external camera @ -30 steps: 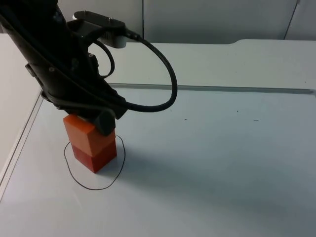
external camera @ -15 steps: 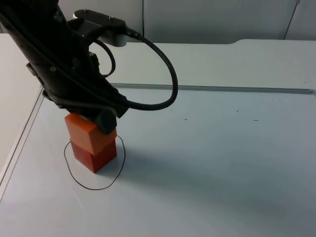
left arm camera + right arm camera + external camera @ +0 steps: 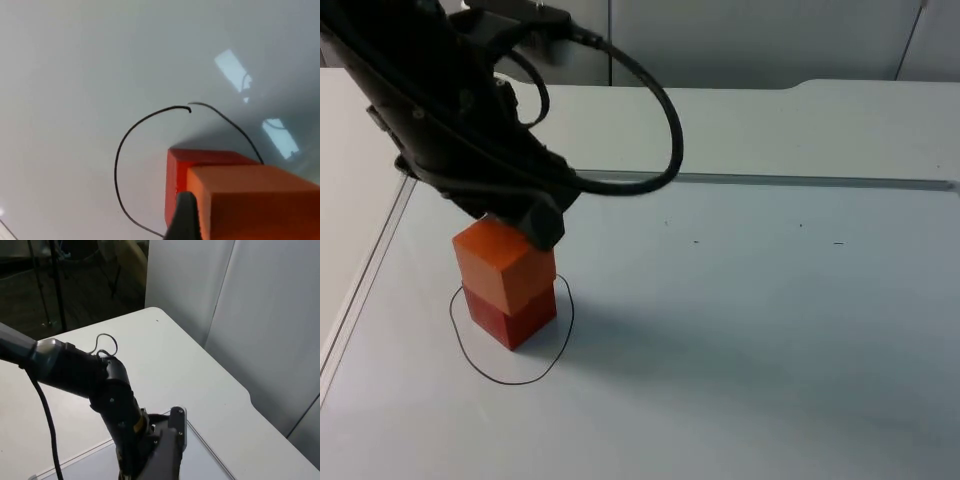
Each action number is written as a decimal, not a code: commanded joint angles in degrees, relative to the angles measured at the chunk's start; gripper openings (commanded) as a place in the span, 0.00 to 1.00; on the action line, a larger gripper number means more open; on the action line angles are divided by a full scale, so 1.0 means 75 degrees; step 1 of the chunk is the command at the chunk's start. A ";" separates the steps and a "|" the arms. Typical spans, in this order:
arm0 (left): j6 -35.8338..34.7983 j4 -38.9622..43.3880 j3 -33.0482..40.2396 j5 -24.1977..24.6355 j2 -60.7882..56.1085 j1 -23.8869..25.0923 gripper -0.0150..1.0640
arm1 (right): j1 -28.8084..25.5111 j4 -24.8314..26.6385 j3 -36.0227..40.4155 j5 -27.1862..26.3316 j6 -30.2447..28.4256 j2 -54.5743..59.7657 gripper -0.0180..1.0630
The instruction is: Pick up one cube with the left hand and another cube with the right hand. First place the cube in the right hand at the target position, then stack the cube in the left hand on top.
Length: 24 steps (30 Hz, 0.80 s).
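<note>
Cubes stand stacked on the white tabletop [image 3: 770, 330]: an orange cube [image 3: 503, 264] sits on a red cube [image 3: 515, 318], its edges turned slightly off those of the lower one. The stack rests inside a thin black hand-drawn ring [image 3: 560, 335], toward the ring's far side.

Just above the orange cube's far top edge hangs the left gripper [image 3: 520, 222]. One black fingertip [image 3: 542, 225] shows at the cube's upper right corner, close to it; whether it touches cannot be told from the top view. In the left wrist view a black fingertip [image 3: 184, 215] stands right beside the orange cube's [image 3: 255, 202] side face, with the red cube [image 3: 200, 167] behind and below it and the ring's line [image 3: 122, 150] curving around. The spread of the fingers cannot be made out.

The right wrist view looks across at the left arm [image 3: 100, 385] over the tabletop [image 3: 165, 355].
</note>
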 commanded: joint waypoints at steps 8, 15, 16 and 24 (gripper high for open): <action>-0.0053 -0.0240 -0.1267 0.0768 -0.2374 0.0019 0.63 | 0.0028 0.0050 -0.0035 -0.0209 -0.0109 -0.0067 0.73; 0.0063 -0.0336 -0.1405 0.0860 -0.4997 0.0019 0.63 | 0.0028 0.0178 -0.0026 -0.0121 -0.0307 -0.0324 0.73; 0.0116 -0.0326 -0.1373 0.1010 -0.5424 0.0019 0.63 | 0.0028 0.0258 0.0053 -0.0121 -0.0324 -0.0438 0.73; 0.0183 -0.0214 0.0061 0.1228 -0.7992 0.0019 0.63 | 0.0028 0.0413 0.2921 -0.1730 -0.0900 -0.2093 0.73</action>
